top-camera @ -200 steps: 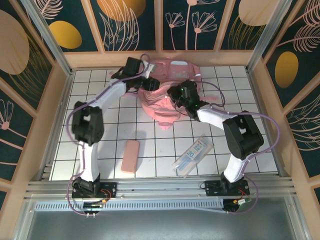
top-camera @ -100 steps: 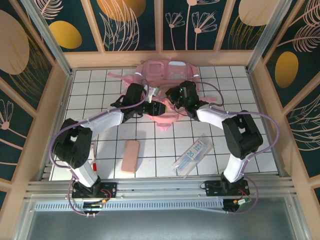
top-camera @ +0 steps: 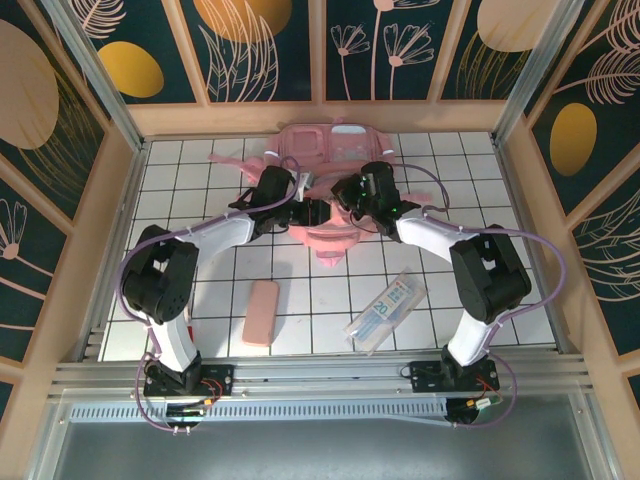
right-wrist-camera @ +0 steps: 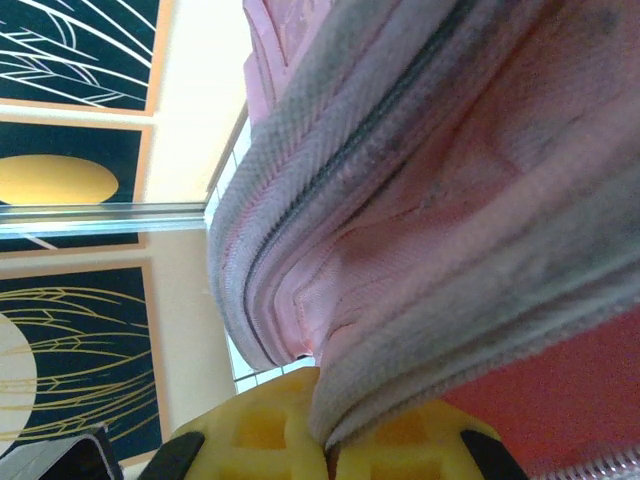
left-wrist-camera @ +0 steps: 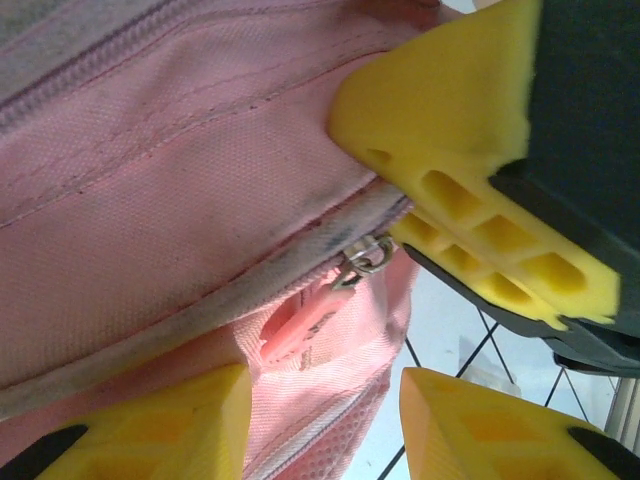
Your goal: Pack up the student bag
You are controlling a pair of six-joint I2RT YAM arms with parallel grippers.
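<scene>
- Found bag [top-camera: 335, 150] at 12 o'clock on worktop [top-camera: 429, 269], slumped and soft, with both arms reaching in to its 6 o'clock edge.
- Judged to be at the opening step, not yet at loading. Saw case [top-camera: 262, 312] at 7 o'clock and clear packet [top-camera: 387, 310] at 5 o'clock, both lying well apart from bag and unpacked.
- Noted right gripper [right-wrist-camera: 325, 435] closed tight on a fold of bag fabric, just beside the zip track. Judged to be anchoring the edge.
- Noted left gripper [left-wrist-camera: 320, 420] partly open and holding nothing. Saw bag fabric in the gap between its jaws, but no pinch on it as far as can be told.
- Located zip pull [left-wrist-camera: 365, 255] at 12 o'clock from left gripper, near but apart. Placed it just below the fingertip of right gripper, which enters the left wrist view at 1 o'clock.
- Next move, as judged: advance left gripper toward 12 o'clock, close on zip pull, then draw it along the track while right gripper holds the fabric taut.
- Calls for fine alignment, zip pull being small and lying flat against yielding cloth. Risks catching fabric instead, or crowding right gripper close by.
- Cannot tell how far the zip stands open along its length.
</scene>
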